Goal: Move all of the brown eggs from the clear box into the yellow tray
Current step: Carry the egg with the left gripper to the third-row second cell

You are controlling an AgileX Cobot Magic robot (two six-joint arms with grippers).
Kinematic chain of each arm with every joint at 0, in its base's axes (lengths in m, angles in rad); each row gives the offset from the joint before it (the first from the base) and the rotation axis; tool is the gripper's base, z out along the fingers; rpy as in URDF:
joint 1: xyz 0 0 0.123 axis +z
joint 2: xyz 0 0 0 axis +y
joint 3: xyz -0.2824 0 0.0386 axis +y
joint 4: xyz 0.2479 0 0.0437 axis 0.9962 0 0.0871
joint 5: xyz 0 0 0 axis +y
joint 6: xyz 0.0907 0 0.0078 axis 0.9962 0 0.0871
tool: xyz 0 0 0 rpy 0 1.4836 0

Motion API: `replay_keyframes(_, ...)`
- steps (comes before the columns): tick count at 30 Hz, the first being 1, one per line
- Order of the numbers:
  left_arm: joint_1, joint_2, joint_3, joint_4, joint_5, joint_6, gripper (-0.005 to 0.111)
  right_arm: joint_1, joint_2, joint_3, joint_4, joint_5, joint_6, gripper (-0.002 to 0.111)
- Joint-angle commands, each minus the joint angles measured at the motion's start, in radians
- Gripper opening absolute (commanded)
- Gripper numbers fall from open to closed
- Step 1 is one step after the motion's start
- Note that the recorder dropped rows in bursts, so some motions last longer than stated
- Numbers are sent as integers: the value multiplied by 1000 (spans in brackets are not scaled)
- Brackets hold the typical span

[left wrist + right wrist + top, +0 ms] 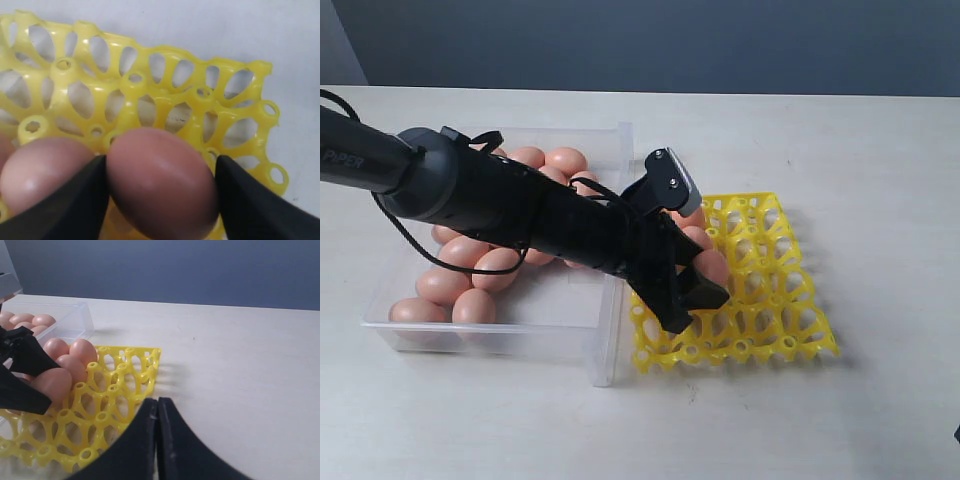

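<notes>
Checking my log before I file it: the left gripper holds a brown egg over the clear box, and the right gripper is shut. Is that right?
Not quite: the place is wrong. The left gripper holds the brown egg over the yellow tray, as the left wrist view shows. The right gripper is shut, as you say.

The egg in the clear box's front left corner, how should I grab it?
Probably come from above and close the jaws across the narrow middle of that egg. It lies on its side, and the clear box wall and a neighbouring egg block sideways approaches.
</notes>
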Motion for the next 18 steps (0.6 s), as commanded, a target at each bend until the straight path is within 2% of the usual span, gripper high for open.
replay_keyframes(1, -3, 0, -5, -17, 26, 27, 57, 1, 0, -3, -2, -12, 0, 1)
replay_keyframes(9, -3, -4, -5, -17, 64, 27, 71, 1, 0, -3, -2, -12, 0, 1)
replay_keyframes(13, -3, -36, -5, -17, 76, 25, 70, 1, 0, -3, -2, -12, 0, 1)
replay_keyframes(18, -3, -142, -5, -17, 19, 27, 61, 1, 0, -3, -2, -12, 0, 1)
